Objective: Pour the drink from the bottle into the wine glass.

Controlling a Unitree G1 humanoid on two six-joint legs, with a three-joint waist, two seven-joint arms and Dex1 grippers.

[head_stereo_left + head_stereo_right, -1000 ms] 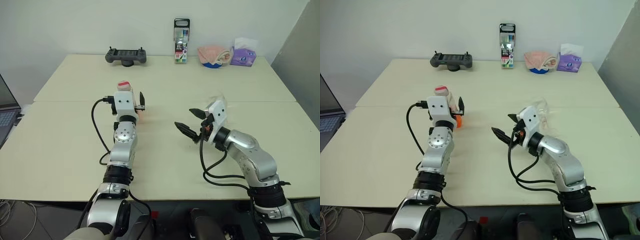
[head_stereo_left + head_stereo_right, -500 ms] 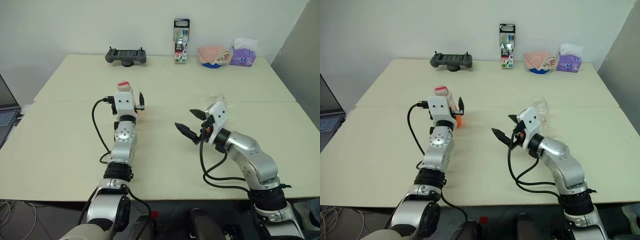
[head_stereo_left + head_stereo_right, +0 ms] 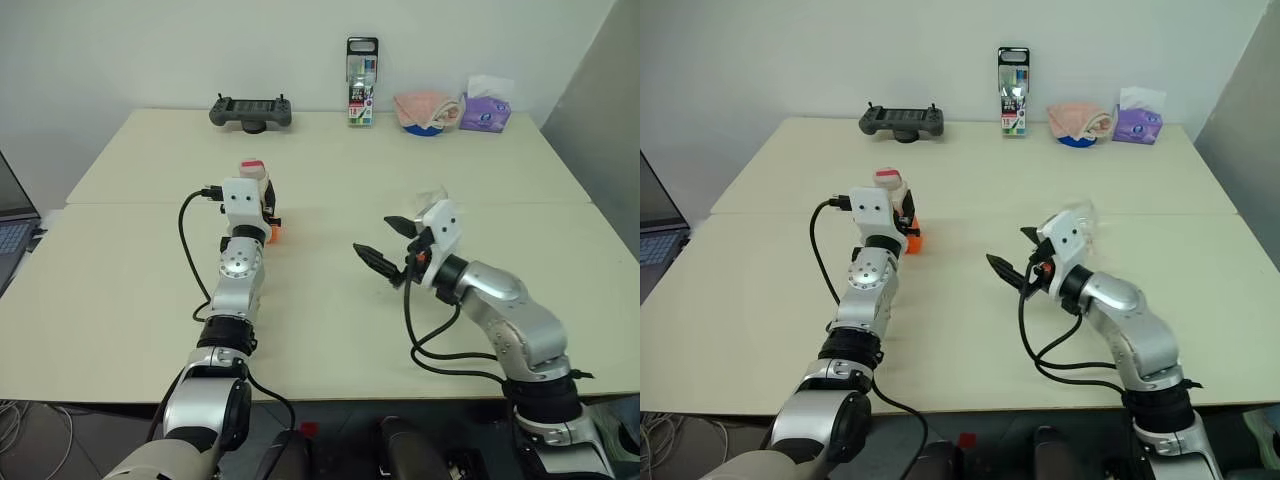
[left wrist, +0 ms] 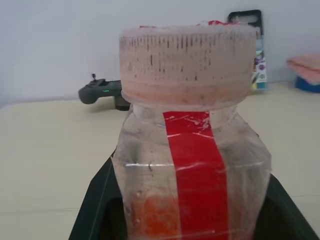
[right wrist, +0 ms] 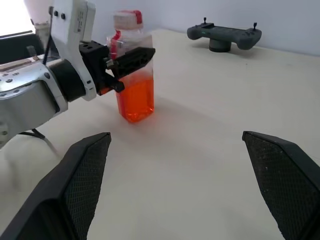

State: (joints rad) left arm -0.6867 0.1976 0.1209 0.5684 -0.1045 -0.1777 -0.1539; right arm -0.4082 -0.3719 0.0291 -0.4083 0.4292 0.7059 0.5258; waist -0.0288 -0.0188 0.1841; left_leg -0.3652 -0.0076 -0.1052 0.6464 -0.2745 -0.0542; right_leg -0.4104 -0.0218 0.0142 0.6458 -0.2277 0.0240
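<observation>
Toward the left half of the table (image 3: pixel 130 300), near the seam that crosses its middle, the left gripper (image 5: pixel 131 62) has its two black fingers closed on the bottle (image 5: pixel 134 70), clasping the squarish body just below the neck while the base stands on the surface. From the left wrist view the bottle is upright, its pinkish-red cap (image 4: pixel 186 62) in place and the red label strip running down the near face. The drink (image 5: pixel 136 100), a translucent orange-red liquid, fills roughly the lower half of the bottle. Judged from this, the grasping step appears complete and the bottle has not yet left the table; the next move would call for lifting it, and since the cap looks seated, it would probably have to come off before any pouring. Right of centre, the right gripper (image 3: pixel 388 240) hangs above the table with its fingers spread wide and nothing between them, pointing toward the bottle but well apart from it. Behind that gripper's white housing, toward the right edge, a faint clear shape is probably the wine glass (image 3: pixel 432 196); it is mostly hidden, so whether it holds anything cannot be told. Along the far edge lie a dark game controller (image 3: pixel 251 110), a tall marker pack (image 3: pixel 361 82) at the middle, a pink cloth (image 3: pixel 427 108) and a purple tissue pack (image 3: pixel 485 110) near the far right corner.
</observation>
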